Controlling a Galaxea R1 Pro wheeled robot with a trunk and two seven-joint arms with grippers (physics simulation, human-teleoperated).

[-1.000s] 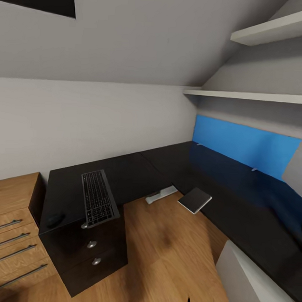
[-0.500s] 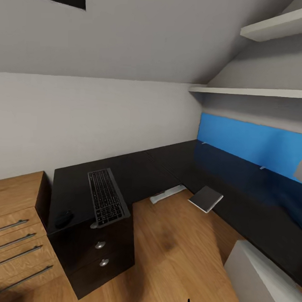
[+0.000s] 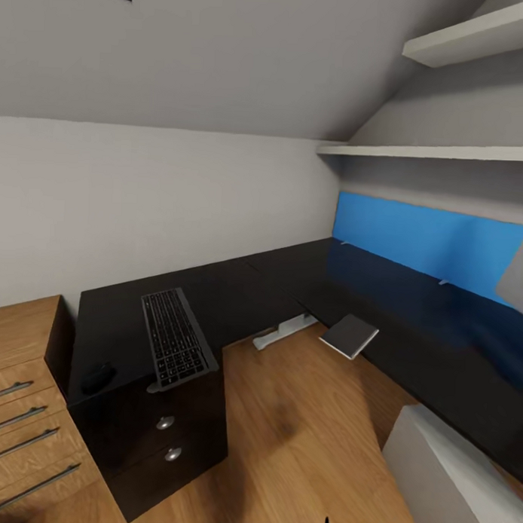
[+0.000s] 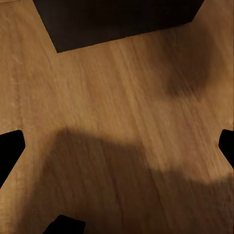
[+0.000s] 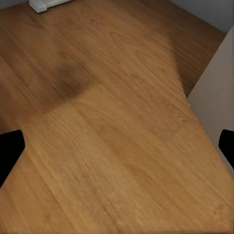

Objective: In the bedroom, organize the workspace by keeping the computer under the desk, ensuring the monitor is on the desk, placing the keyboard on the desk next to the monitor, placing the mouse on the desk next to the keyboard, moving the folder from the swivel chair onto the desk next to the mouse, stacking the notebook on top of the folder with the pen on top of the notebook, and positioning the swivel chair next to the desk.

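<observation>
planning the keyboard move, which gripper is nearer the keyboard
Left, likely: the left gripper faces the drawer unit beneath the keyboard; the right gripper faces the desk's white foot, farther right.

Black desk (image 3: 238,291) with bright blue back panel (image 3: 420,241), dark-keyed keyboard (image 3: 174,339), black mouse (image 3: 97,376), grey notebook (image 3: 349,335), light wood-grain floor (image 3: 301,436).
</observation>
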